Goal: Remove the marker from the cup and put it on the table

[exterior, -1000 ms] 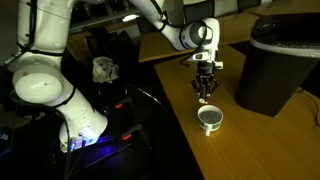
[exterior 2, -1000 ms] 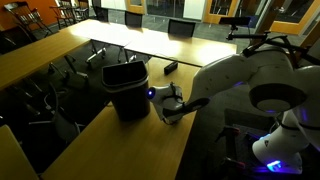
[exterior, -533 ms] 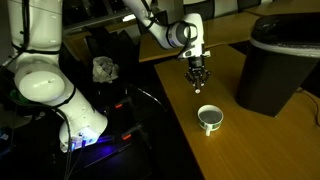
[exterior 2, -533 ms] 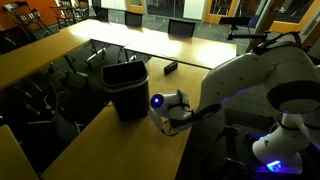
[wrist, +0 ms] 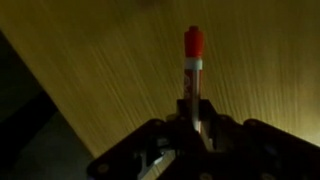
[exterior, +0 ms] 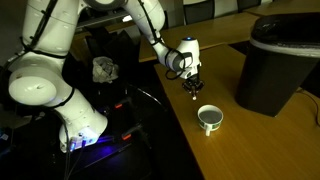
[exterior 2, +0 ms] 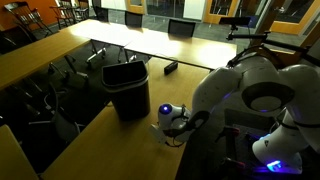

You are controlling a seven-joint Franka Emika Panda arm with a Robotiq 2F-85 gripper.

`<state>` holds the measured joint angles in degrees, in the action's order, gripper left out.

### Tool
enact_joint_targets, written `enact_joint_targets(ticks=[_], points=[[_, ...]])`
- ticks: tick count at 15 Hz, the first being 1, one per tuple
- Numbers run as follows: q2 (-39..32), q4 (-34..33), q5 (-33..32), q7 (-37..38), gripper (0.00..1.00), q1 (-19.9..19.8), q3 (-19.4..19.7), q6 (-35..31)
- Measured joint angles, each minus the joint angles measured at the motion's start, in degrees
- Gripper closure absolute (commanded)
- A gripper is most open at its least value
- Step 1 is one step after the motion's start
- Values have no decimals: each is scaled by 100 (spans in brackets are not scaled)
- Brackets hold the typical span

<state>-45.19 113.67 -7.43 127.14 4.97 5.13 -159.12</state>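
My gripper is shut on the marker, a slim stick with a red cap that points away from the jaws in the wrist view. In an exterior view the marker's tip hangs just above the brown wood-grain table, near its edge. The white cup stands on the table a little in front of and to the right of the gripper, with a dark inside. In an exterior view the gripper shows beside the black bin; the cup is hidden there.
A big black rectangular bin stands on the table to the right of the cup, also in an exterior view. The table edge drops to a dark cluttered floor with cables. A crumpled white object lies beyond.
The gripper has moved left and away from above the cup, toward the table edge, carrying the marker, and has lowered toward the tabletop.
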Motion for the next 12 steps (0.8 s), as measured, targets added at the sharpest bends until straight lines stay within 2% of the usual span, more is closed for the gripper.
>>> enact_joint_targets(ticks=[1,2,4,6,7,9,12], points=[[-130,-84,271,-507,55,-190,-211,-44],[-249,-194,540,-1025,53,-374,-420,-46],[-435,-412,1055,-2019,39,-678,-779,-42],[-441,-566,1268,-2523,26,-636,-721,111],[-377,-615,1272,-2571,17,-479,-539,257],[-89,-636,1217,-2552,2,83,55,720],[477,-652,808,-2403,0,877,745,1890]])
